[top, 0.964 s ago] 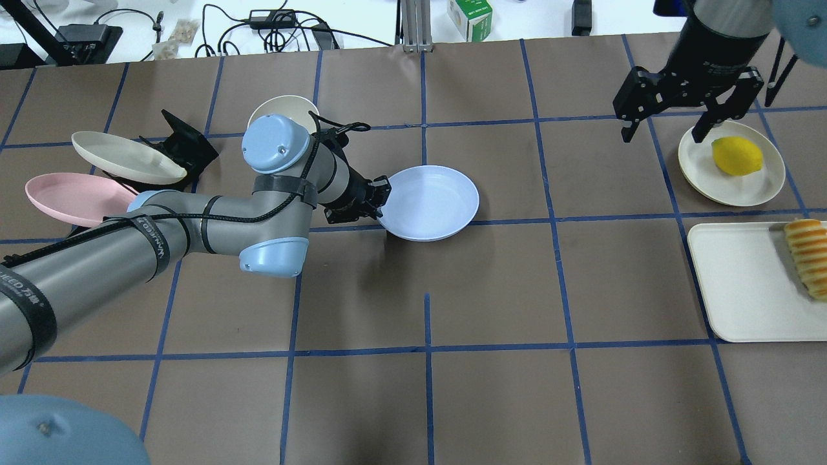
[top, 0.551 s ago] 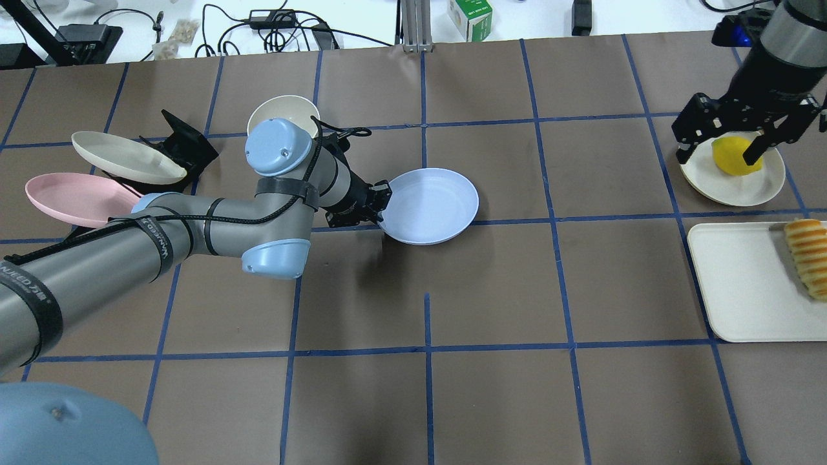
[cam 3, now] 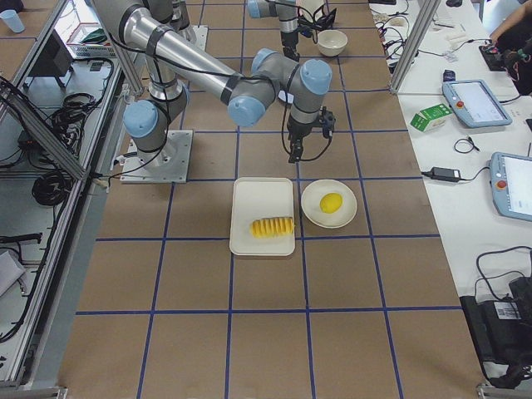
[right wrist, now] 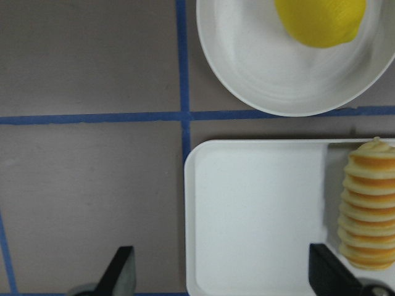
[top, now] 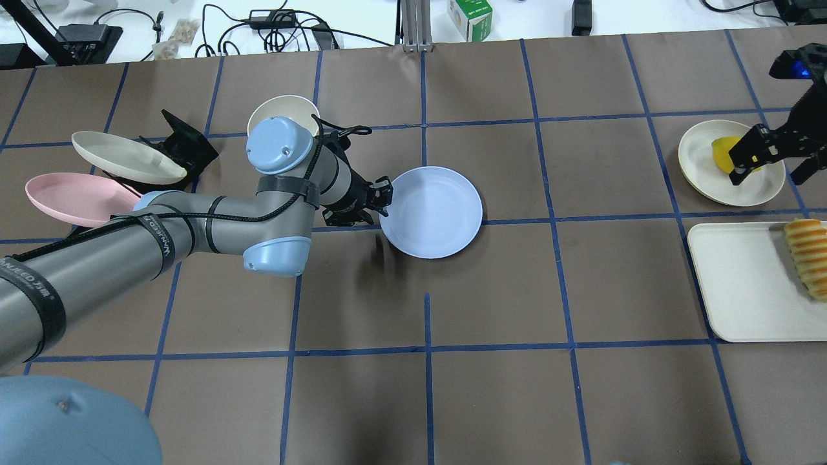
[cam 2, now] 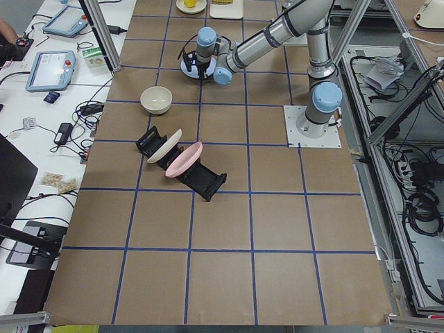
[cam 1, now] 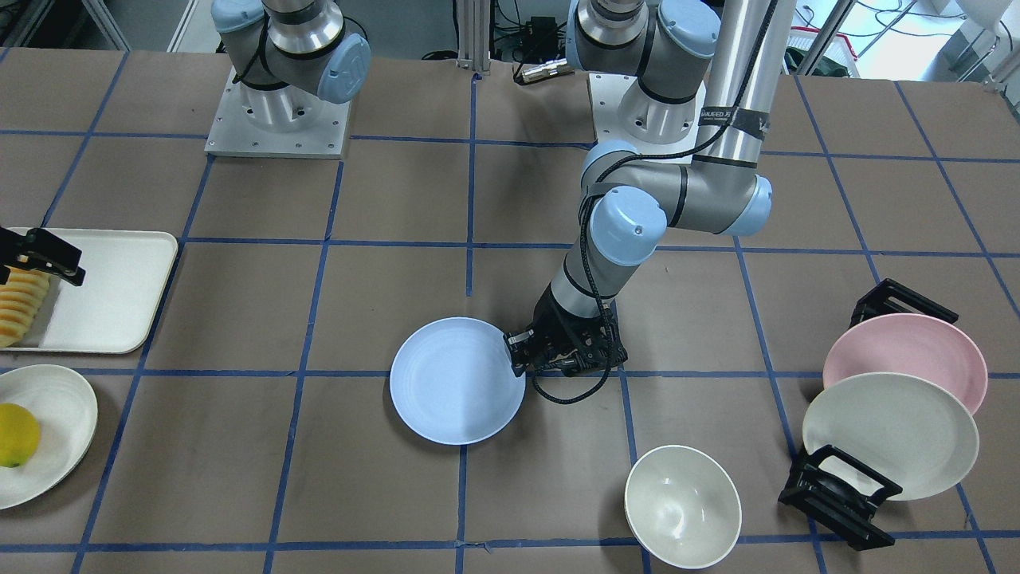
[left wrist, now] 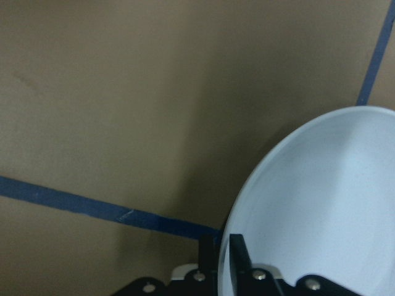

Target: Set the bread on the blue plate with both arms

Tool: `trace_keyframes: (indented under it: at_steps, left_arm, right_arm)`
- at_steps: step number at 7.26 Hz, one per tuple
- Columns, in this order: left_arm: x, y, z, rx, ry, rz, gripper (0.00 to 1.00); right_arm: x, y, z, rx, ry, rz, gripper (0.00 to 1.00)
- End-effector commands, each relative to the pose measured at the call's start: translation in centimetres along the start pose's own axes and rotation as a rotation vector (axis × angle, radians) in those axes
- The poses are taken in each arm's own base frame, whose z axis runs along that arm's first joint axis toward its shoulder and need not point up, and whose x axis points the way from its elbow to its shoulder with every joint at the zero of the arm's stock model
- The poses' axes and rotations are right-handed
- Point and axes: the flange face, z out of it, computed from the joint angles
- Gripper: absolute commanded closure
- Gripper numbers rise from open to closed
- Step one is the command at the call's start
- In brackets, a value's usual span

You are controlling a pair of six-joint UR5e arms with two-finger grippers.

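The pale blue plate [top: 433, 212] lies near the table's middle, also in the front view [cam 1: 454, 383]. My left gripper [top: 382, 200] is just opening at the plate's left rim; the left wrist view shows its fingers [left wrist: 237, 256] slightly apart on either side of the rim of the plate [left wrist: 321, 209]. The bread [top: 807, 255], a ridged yellow-orange loaf, lies on the right side of a cream tray [top: 743, 284]. My right gripper [top: 769, 171] is open and empty, held above the lemon plate's near side. In the right wrist view its open gripper [right wrist: 222, 277] looks down on the tray [right wrist: 253, 209], with the bread [right wrist: 367, 209] near one finger.
A lemon [top: 720, 152] sits on a cream plate [top: 704, 168] beyond the tray. A cream bowl [top: 284, 106] stands beyond my left wrist. A pink plate [top: 71, 197] and a cream-white plate [top: 123, 158] lean in black racks at the far left.
My right gripper has moved right and toward the tray, from beyond the lemon plate to over it. My left gripper has levelled the blue plate and shifted it slightly right.
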Motion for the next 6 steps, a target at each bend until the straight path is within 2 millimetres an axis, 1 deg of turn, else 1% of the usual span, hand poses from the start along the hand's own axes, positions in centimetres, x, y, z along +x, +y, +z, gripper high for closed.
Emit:
trace_keyframes:
  at_steps: [1,2,3,4,5,6]
  left_arm:
    - [0.5,-1.1,-2.4,0.030,0.008,0.009,0.00]
    - [1.0,-2.5,-4.1,0.003,-0.012,-0.009,0.00]
    - [2.0,-4.0,-6.1,-0.004,-0.022,0.011,0.00]
    - [1.5,-6.0,-8.8,-0.001,-0.105,0.076,0.00]
    - [-0.5,-8.5,-12.0,0.006,-0.155,0.062,0.00]
    - [-3.0,-10.8,-15.6,-0.013,-0.186,0.108,0.00]
  right_arm:
    - [7.4,0.9,4.7,0.025,0.004,-0.052,0.00]
    - [11.1,1.7,6.6,0.035,0.006,-0.080,0.00]
    - [13.8,2.2,8.4,0.033,0.003,-0.106,0.00]
    - [16.3,2.0,11.4,0.031,-0.002,-0.126,0.00]
    - [17.5,2.0,13.9,0.015,-0.023,-0.126,0.00]
    - [17.7,1.8,14.3,0.022,-0.014,-0.124,0.00]
